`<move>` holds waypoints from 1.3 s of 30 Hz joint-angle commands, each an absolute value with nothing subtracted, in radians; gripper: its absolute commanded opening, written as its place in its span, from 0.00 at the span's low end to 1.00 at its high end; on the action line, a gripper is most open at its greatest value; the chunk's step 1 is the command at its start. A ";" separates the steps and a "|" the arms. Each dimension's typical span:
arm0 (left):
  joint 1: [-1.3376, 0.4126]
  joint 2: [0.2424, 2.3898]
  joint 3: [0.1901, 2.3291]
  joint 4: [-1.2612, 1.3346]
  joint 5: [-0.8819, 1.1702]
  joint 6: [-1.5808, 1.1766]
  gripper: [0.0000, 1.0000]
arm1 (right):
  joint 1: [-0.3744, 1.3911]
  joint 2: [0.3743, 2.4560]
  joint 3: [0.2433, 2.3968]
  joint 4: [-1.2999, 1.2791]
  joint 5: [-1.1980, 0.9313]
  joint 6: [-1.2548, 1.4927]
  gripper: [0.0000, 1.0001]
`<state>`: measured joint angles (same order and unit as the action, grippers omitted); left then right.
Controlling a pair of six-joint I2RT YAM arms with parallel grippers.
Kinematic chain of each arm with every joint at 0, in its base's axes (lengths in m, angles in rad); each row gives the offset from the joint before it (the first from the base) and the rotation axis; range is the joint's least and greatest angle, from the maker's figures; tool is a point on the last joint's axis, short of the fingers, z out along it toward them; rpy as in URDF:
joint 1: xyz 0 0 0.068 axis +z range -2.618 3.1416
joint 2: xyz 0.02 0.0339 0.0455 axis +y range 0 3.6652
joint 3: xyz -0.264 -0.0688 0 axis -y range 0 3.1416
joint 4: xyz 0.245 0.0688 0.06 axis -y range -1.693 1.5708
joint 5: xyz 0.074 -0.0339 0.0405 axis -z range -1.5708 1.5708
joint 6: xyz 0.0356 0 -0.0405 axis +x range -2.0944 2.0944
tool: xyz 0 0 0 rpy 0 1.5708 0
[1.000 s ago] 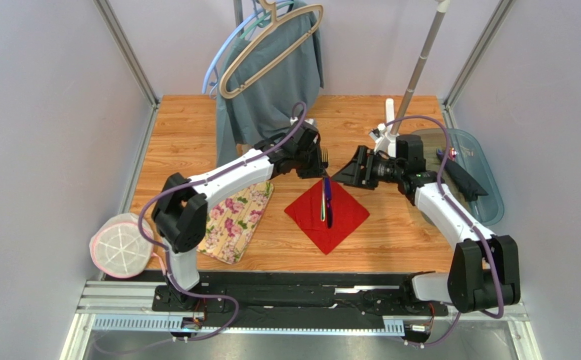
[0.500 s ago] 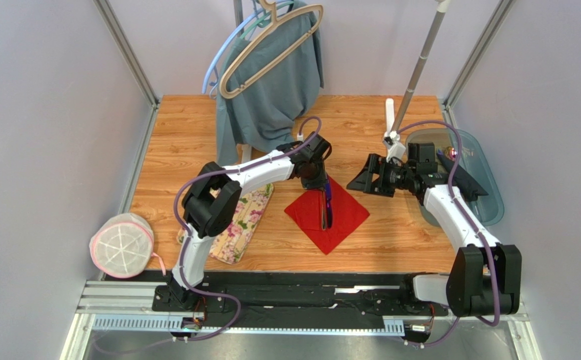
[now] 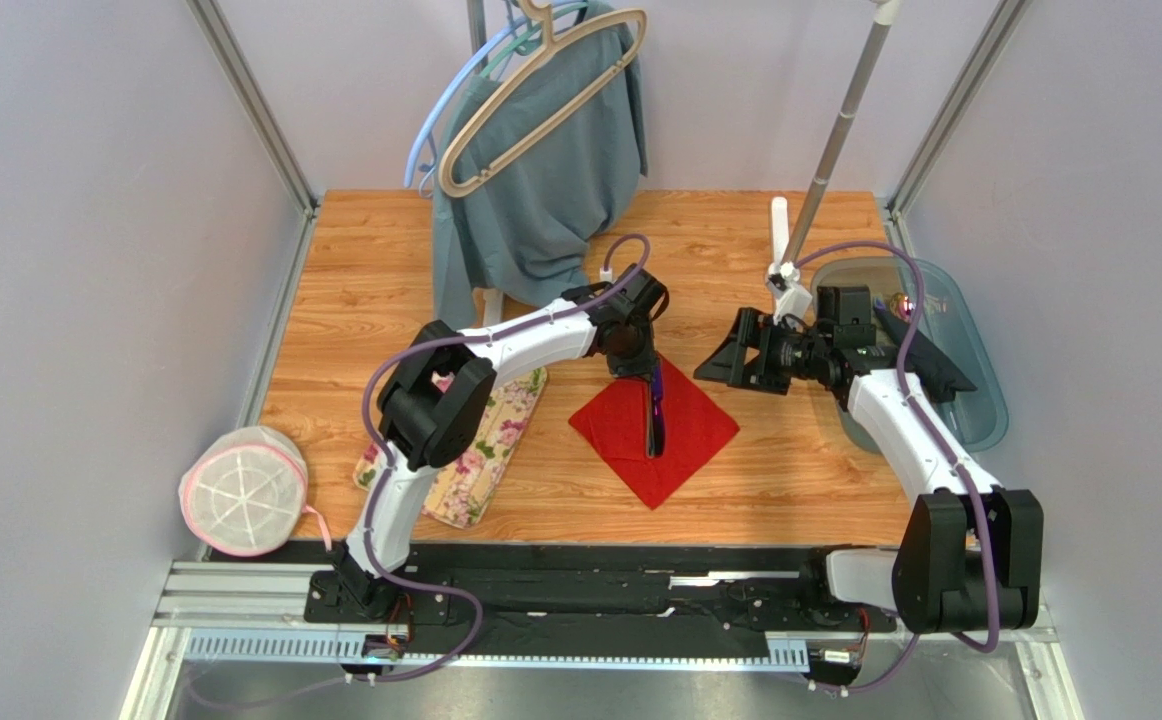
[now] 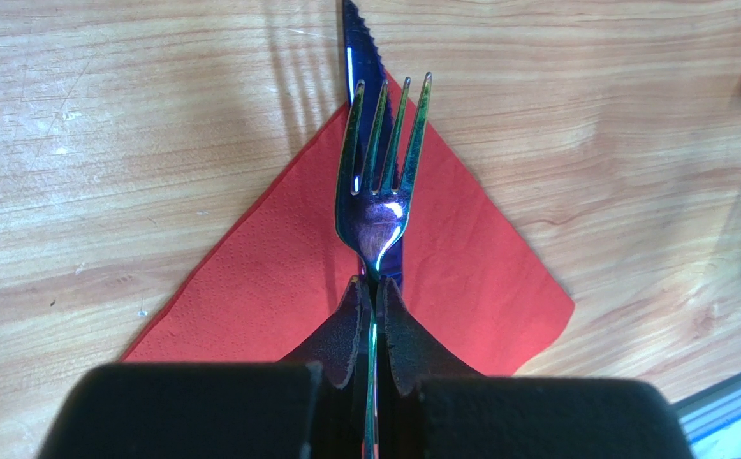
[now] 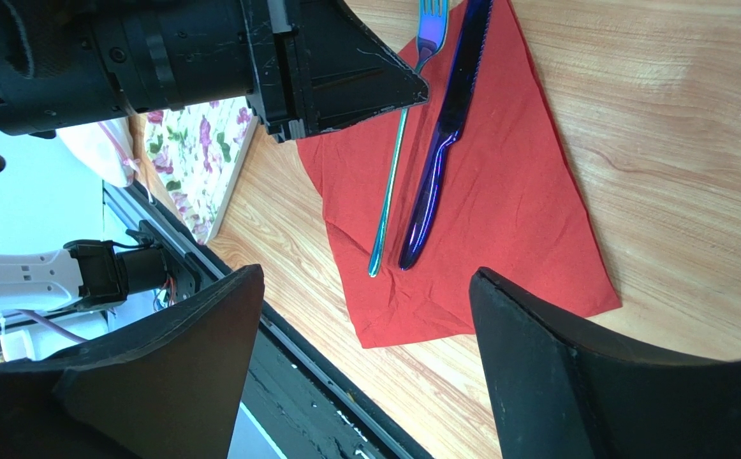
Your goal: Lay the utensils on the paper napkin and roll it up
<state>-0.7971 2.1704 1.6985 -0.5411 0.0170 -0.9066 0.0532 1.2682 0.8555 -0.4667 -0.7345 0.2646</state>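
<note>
So the red napkin [image 3: 692,435] lies flat mid-counter [image 3: 377,285], one corner pointing away from the arms. A bluish knife [image 5: 441,153] lies along its diagonal, tip poking past the napkin's far corner. The fork [image 4: 376,182] sits right over the knife, its handle pinched by the left end effector [image 4: 372,287]. The right end effector [image 5: 365,287] hangs spread wide, just right of the napkin.

Left claw [image 4: 372,285] tight on fork [image 4: 381,163] handle, over knife [image 4: 359,40] and red napkin [image 4: 269,277] on wooden table [image 4: 106,143]
</note>
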 commanded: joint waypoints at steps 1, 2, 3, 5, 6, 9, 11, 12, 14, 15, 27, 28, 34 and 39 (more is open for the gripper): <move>-0.804 2.184 1.747 -0.540 0.002 -0.885 0.02 | 0.046 1.253 0.864 -0.439 -0.756 0.264 0.82; -0.804 2.184 1.749 -0.538 0.002 -0.884 0.03 | 0.046 1.252 0.862 -0.440 -0.758 0.265 0.82; -0.804 2.190 1.750 -0.535 0.002 -0.877 0.03 | 0.048 1.252 0.862 -0.437 -0.758 0.265 0.82; -0.802 2.197 1.755 -0.535 0.002 -0.871 0.04 | 0.046 1.252 0.862 -0.436 -0.761 0.267 0.82; -0.802 2.200 1.755 -0.534 0.002 -0.871 0.04 | 0.045 1.253 0.861 -0.437 -0.762 0.267 0.82; -0.802 2.209 1.756 -0.532 0.002 -0.868 0.04 | 0.045 1.255 0.858 -0.436 -0.767 0.268 0.82; -0.802 2.215 1.759 -0.531 0.002 -0.868 0.05 | 0.043 1.255 0.857 -0.431 -0.767 0.268 0.82; -0.802 2.218 1.766 -0.535 0.002 -0.867 0.06 | 0.043 1.258 0.856 -0.430 -0.769 0.268 0.82; -0.802 2.221 1.770 -0.538 0.002 -0.864 0.08 | 0.043 1.259 0.856 -0.431 -0.770 0.271 0.82; -0.802 2.226 1.775 -0.540 0.002 -0.862 0.11 | 0.044 1.258 0.856 -0.430 -0.772 0.272 0.82; -0.790 2.194 1.787 -0.575 -0.029 -0.854 0.28 | 0.041 1.258 0.854 -0.426 -0.781 0.273 0.82; -0.788 2.181 1.787 -0.578 -0.023 -0.850 0.28 | 0.041 1.256 0.854 -0.425 -0.781 0.275 0.82; -0.790 2.004 1.796 -0.597 -0.008 -0.711 0.52 | 0.040 1.273 0.854 -0.426 -0.775 0.255 0.82; -0.790 1.714 1.631 -0.499 0.017 -0.332 0.99 | 0.040 1.301 0.844 -0.425 -0.801 0.244 0.79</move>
